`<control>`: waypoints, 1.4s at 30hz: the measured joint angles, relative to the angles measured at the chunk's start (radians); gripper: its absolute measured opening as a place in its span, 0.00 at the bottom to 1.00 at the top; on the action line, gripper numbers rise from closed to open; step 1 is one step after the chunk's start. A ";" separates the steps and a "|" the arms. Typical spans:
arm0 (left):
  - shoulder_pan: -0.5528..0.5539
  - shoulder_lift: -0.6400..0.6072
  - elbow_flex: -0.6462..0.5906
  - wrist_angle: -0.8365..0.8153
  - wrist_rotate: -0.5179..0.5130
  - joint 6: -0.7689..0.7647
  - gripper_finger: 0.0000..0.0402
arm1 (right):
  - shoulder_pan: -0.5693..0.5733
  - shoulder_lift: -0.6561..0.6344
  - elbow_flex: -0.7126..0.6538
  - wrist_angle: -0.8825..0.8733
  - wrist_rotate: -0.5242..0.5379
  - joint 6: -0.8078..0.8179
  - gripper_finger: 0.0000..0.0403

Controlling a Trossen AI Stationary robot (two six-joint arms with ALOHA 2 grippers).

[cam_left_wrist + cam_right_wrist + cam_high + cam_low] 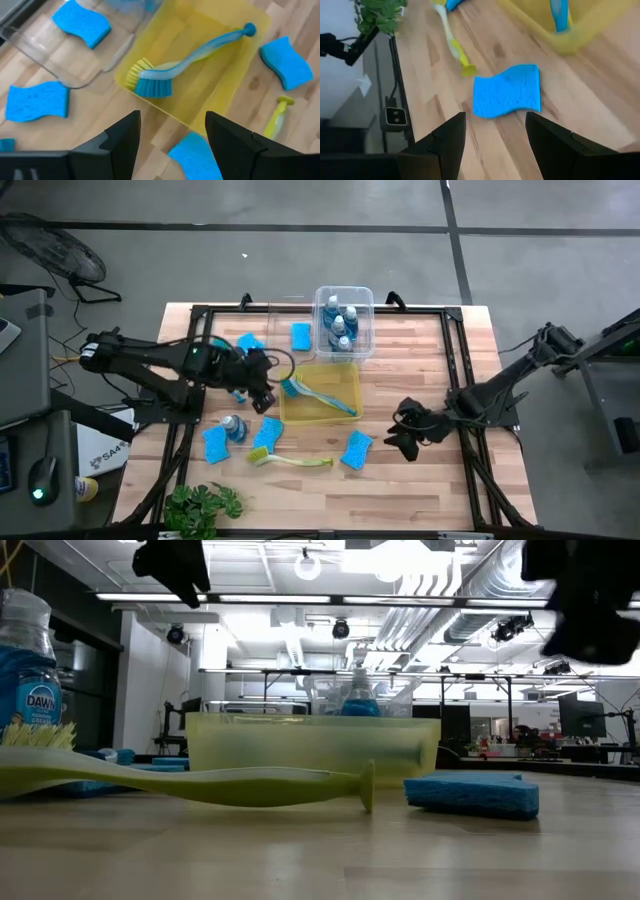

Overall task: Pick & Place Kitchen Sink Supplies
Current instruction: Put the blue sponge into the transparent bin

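My left gripper (264, 387) (172, 132) hangs open above the table, just left of the yellow bin (318, 412) (210, 97). In that bin lies a blue dish brush (318, 394) (172, 70). My right gripper (400, 438) (495, 132) is open too, above the table to the right of a blue sponge (357, 449) (507, 91) that lies flat. A yellow-green brush (290, 460) (200, 783) lies near the front edge. A bottle of blue liquid (233, 427) (25, 680) stands between two more sponges (215, 443) (268, 435).
At the back, a clear bin (345, 352) holds several bottles, and a second clear bin (275, 315) holds a sponge (301, 335). Another sponge (250, 342) lies at the back left. A green plant (205, 505) stands at the front left edge.
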 joint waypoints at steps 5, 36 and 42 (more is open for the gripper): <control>-0.065 0.002 -0.016 0.055 -0.048 -0.003 0.54 | 0.003 0.014 -0.125 0.148 0.039 0.078 0.50; -0.122 0.002 -0.015 0.069 -0.099 0.036 0.54 | -0.073 0.597 -0.032 0.548 -0.014 0.499 0.50; -0.122 0.002 -0.015 0.069 -0.099 0.037 0.54 | -0.095 0.648 0.019 0.525 0.021 0.545 0.50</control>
